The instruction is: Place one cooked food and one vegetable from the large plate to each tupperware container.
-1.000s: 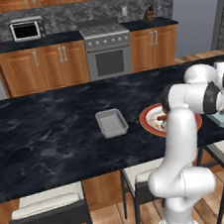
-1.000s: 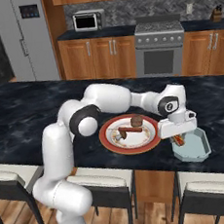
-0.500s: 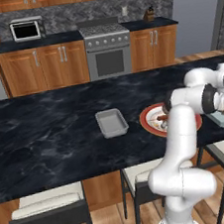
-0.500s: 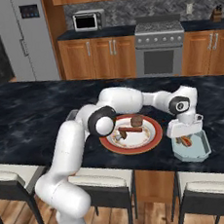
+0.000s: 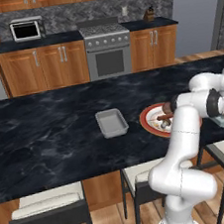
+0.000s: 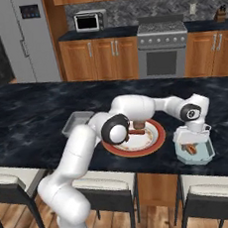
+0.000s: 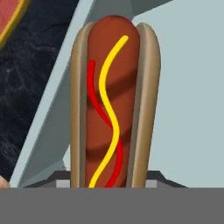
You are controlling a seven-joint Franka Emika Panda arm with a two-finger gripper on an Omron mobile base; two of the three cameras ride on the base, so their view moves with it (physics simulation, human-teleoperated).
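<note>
1. The arm is stretched out over the far right end of the black marble counter [image 6: 31,110], with the gripper [image 6: 194,138] hanging right above the pale blue tub [image 6: 196,152].
2. There's a hot dog [image 7: 114,105] in a bun with squiggles of mustard and ketchup. In the hand view it runs straight up from between the fingers, over the pale blue floor of the tub.
3. The claw looks like it's clamped on the hot dog, since the bun sits dead centre between the fingers. The fingertips themselves are hidden though, so I can't swear the pads are actually touching.
4. From the right base view the hot dog reads as a small orange-brown shape inside the tub.
5. The large plate [image 6: 158,140] with the red-orange rim sits just left of that tub, with some brownish food left on it, too small to identify.
6. The grey tub [image 5: 111,122] sits further left on the counter, well apart from the plate.
</note>
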